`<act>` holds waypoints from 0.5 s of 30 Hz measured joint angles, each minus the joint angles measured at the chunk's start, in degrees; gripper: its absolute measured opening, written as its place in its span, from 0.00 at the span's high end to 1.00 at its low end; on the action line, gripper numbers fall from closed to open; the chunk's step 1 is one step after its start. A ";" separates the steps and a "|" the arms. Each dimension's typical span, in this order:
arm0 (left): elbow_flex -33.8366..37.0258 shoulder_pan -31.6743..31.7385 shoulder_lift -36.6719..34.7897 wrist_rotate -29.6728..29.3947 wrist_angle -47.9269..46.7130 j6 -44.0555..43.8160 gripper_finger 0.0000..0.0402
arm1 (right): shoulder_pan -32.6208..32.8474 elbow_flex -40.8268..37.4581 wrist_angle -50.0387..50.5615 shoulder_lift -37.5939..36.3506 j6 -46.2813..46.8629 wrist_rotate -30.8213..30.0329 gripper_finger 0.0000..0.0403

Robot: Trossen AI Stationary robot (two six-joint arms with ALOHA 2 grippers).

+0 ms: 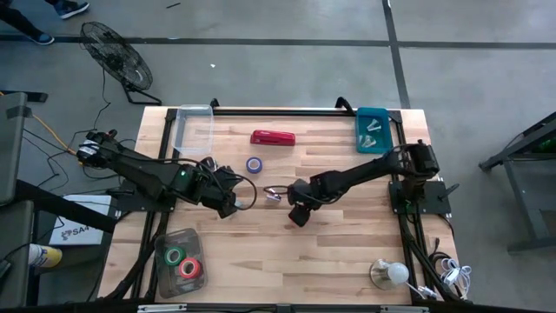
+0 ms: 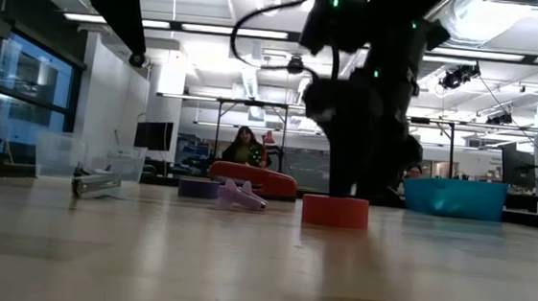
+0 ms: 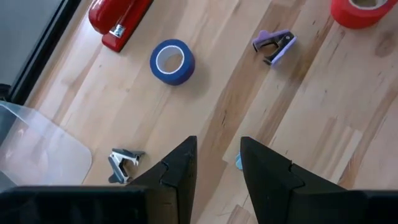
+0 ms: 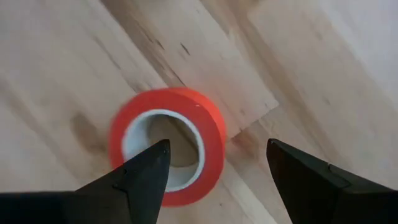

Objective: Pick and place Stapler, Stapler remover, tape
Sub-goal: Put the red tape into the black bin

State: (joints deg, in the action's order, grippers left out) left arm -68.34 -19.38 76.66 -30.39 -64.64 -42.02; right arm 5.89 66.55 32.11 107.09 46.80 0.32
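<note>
A red tape roll (image 4: 166, 146) lies flat on the table and also shows in the low view (image 2: 334, 210). My right gripper (image 4: 217, 146) is open just above it, near the table's middle (image 1: 298, 216). One finger is over the roll's hole and the other is beyond its outer wall. The red stapler (image 1: 273, 137) lies at the far middle. A blue-purple tape roll (image 1: 254, 164) and a purple staple remover (image 1: 274, 193) lie between the arms. A silver staple remover (image 3: 124, 163) lies near the clear box. My left gripper (image 1: 233, 207) is open and empty. My right gripper comes at the red tape roll from above, pointing down, with one fingertip (image 4: 155, 155) over the roll's open centre and the other outside its wall. I cannot tell whether either finger touches the roll. The roll lies flat on the table.
An open clear box (image 1: 193, 126) stands at the far left and a teal bin (image 1: 372, 129) holding pale pieces stands at the far right. A clear tray (image 1: 181, 261) with red and green tape rolls stands at the near left. A lamp (image 1: 389, 273) is at the near right.
</note>
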 joint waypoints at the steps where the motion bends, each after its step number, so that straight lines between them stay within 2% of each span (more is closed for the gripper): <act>1: 0.00 0.00 0.00 -0.07 0.12 0.00 0.70 | 0.13 0.00 0.06 0.68 0.66 -0.07 0.36; 10: 0.00 0.00 0.00 -0.13 0.24 -0.02 0.70 | 0.06 0.22 1.53 2.41 2.65 -2.90 0.37; 15: 0.00 0.00 0.00 -0.12 0.26 -0.06 0.70 | -0.97 0.13 2.29 2.36 0.46 -2.68 0.48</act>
State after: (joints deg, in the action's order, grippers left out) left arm -68.34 -19.38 76.66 -30.52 -64.38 -42.08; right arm 4.92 66.67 34.41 109.45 47.26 -2.35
